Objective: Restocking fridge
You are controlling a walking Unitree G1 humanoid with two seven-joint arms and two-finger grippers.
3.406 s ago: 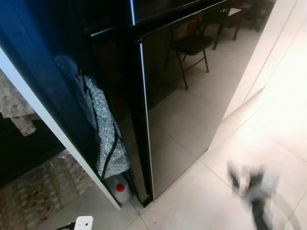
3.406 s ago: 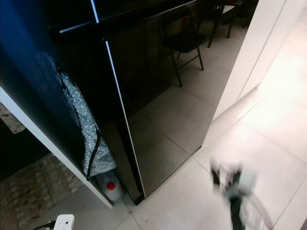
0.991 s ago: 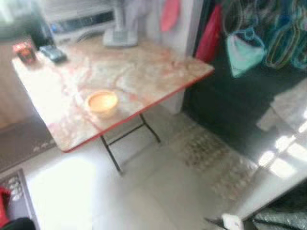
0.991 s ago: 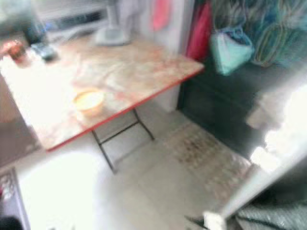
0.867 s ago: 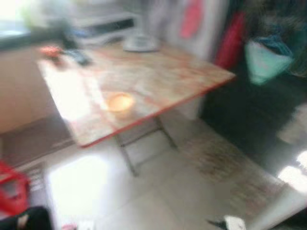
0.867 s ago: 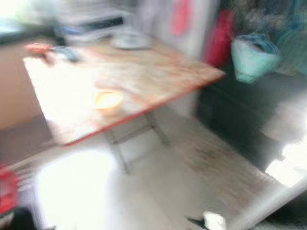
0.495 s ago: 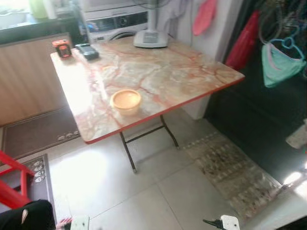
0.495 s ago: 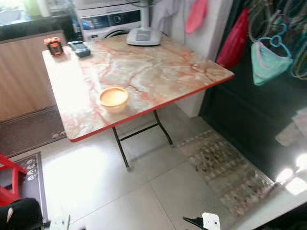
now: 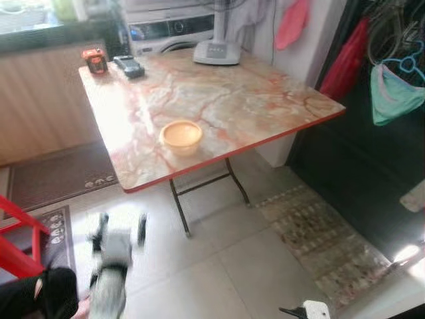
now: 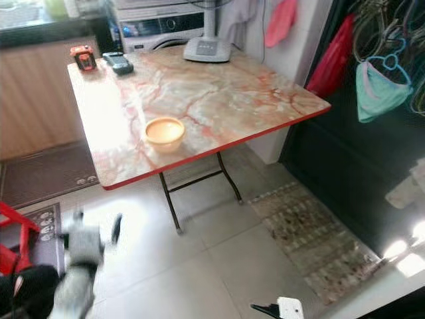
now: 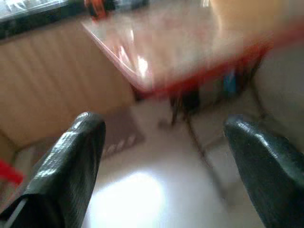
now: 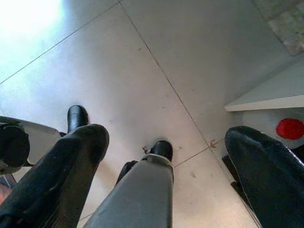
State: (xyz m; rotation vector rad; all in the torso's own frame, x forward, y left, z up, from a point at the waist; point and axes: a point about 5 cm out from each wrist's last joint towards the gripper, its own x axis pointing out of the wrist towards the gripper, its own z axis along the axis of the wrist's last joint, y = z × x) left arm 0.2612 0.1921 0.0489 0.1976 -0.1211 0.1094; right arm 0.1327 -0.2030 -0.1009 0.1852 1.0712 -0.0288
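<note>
A small orange bowl [image 9: 181,136] stands near the front edge of a marble-topped folding table [image 9: 246,100] with a red rim. My left gripper [image 9: 121,227] is raised at the lower left, blurred, short of the table and below its edge. Its fingers [image 11: 71,161] are wide apart and open with nothing between them, and the left wrist view looks at the table's red edge [image 11: 204,71]. My right gripper [image 12: 168,135] hangs open over the tiled floor [image 12: 142,61], empty, beside my own leg [image 12: 137,194].
A fan base [image 9: 217,52], a red gadget [image 9: 95,60] and a dark handset [image 9: 128,65] lie at the table's far side. A washing machine [image 9: 166,30] stands behind. A red stool [image 9: 16,246] is at the left, a rug [image 9: 325,239] and hanging bags [image 9: 395,93] at the right, my right gripper's white camera housing at the bottom.
The view swung from the black fridge to the table, then settled. In the last half second my left arm rose into view at the lower left; the bowl has not moved.
</note>
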